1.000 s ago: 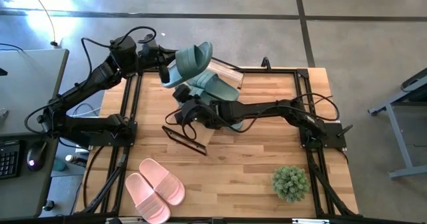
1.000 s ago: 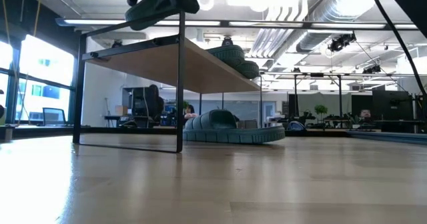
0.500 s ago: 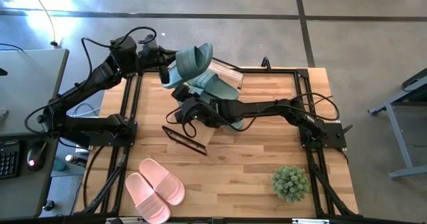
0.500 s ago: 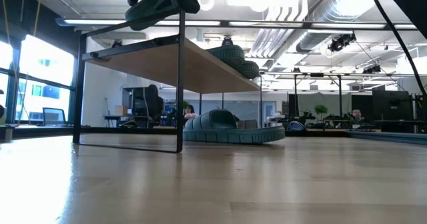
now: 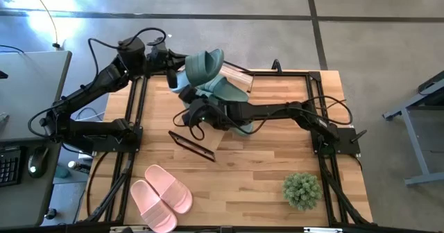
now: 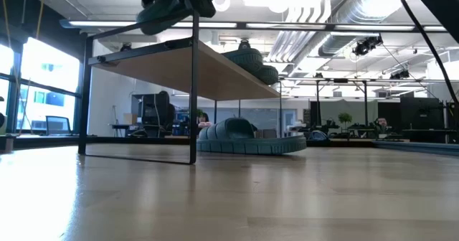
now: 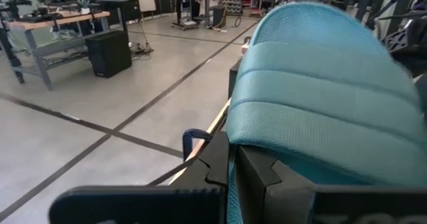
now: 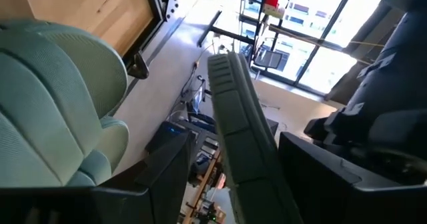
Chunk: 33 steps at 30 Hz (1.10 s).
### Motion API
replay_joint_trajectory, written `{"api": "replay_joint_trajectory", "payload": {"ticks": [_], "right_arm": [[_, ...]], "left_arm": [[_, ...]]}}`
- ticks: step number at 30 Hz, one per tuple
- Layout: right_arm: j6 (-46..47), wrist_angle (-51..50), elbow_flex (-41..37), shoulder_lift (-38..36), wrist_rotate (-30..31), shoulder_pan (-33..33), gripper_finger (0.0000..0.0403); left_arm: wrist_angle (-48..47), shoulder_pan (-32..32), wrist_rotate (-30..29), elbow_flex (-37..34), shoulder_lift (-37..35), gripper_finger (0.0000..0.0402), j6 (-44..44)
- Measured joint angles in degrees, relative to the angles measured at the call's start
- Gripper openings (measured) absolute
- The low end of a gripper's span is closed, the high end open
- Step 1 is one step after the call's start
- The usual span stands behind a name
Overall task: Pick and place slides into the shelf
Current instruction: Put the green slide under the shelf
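The left gripper [image 5: 173, 72] is up high at the far side, pinched shut. The right gripper [image 5: 192, 115] is also up high near the middle.

A grey concrete floor [image 5: 361, 39] surrounds the table; bright windows [image 6: 32, 90] and ceiling ducts [image 6: 344, 15] lie beyond.

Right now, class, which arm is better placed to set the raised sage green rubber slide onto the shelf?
The left gripper: it already clamps the sage green rubber slide above the bamboo-topped wire shelf. The right gripper sits lower, beside it.
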Motion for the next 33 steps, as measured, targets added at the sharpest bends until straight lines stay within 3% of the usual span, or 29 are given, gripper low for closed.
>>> {"api": "replay_joint_trajectory", "payload": {"ticks": [15, 21, 29, 33], "right_arm": [[-2.5, 0.0, 0.0, 0.1, 0.7, -1.8, 0.0204], [-4.3, 0.8, 0.0, 0.1, 2.8, -1.7, 0.0141], [-4.4, 3.5, -0.1, 0.3, 6.4, -1.8, 0.0017], [0.1, 4.2, -0.1, 0.3, 6.6, -0.6, 0.0017]], "left_arm": [[2.4, -3.7, 0.8, 0.0, 0.0, 0.0, -0.4], [2.3, -4.5, 0.0, 0.0, 0.0, 0.0, -0.4], [2.7, -4.5, 0.6, 0.1, -0.1, 0.0, 0.1], [2.3, -4.4, 0.7, 0.1, -0.1, 0.0, 0.2]]}}
